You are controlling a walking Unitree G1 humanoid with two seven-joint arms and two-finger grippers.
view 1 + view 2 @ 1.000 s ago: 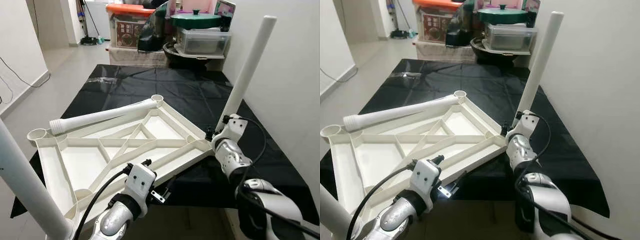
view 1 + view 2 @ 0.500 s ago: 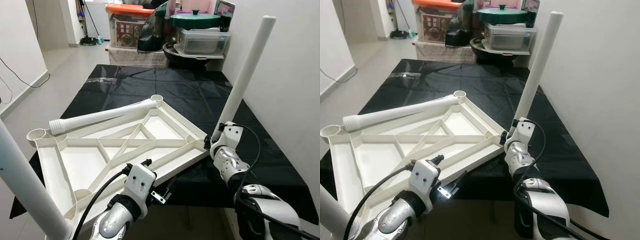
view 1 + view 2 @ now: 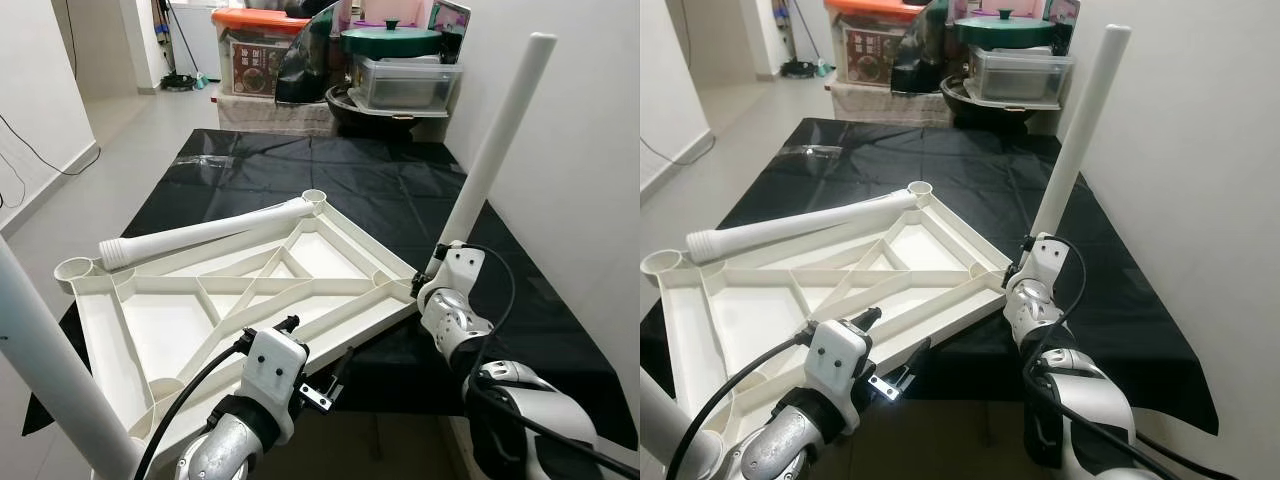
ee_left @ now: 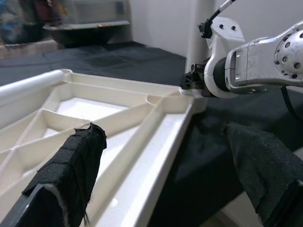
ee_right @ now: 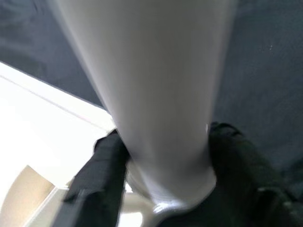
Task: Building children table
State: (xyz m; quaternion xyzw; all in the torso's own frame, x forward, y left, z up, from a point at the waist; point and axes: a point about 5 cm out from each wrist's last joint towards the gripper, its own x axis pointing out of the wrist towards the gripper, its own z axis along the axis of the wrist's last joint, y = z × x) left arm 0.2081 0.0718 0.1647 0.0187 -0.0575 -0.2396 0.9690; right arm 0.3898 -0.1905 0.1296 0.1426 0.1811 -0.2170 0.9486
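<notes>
The upturned white tabletop (image 3: pixel 230 300) lay on the black sheet (image 3: pixel 330 180), its right corner socket (image 3: pixel 385 278) nearest the right arm. The right gripper (image 5: pixel 161 163) was clamped round the upright leg (image 3: pixel 495 150), axis near vertical, seated at that socket. The left gripper (image 4: pixel 165 165) hovered open over the near edge.

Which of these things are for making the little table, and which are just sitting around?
For the table: tabletop, lying upside down; loose leg resting on it; upright leg held at a corner by the right hand; left hand, open.

Sitting around: black sheet; orange-lidded box; green lid.
</notes>
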